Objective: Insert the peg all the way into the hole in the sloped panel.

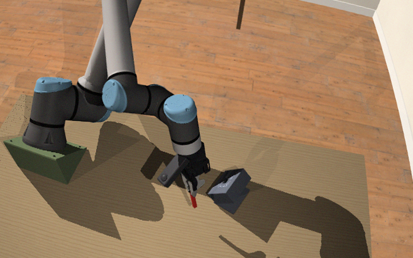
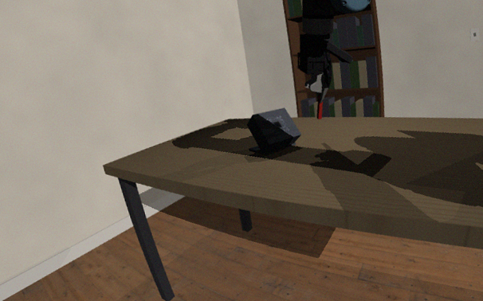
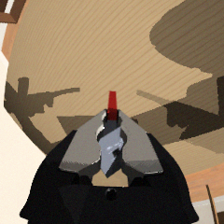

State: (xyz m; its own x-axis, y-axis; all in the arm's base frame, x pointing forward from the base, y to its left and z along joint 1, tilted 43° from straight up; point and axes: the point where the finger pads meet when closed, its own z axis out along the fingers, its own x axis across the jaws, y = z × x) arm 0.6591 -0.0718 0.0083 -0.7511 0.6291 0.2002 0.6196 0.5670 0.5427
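Gripper (image 1: 194, 188): your jaws are clenched on the peg (image 1: 194, 200).
Peg: red tip protrudes below the fingertips, above the table (image 1: 278, 165).
Panel (image 1: 223, 188): beside peg, apart.

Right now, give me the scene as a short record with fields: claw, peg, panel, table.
claw: claw shut on the red peg, held above the table
peg: red peg sticks out below the fingertips, not in the hole
panel: dark sloped panel block stands on the table beside the claw, apart from the peg
table: wooden table, carrying the panel block and the arm's green base
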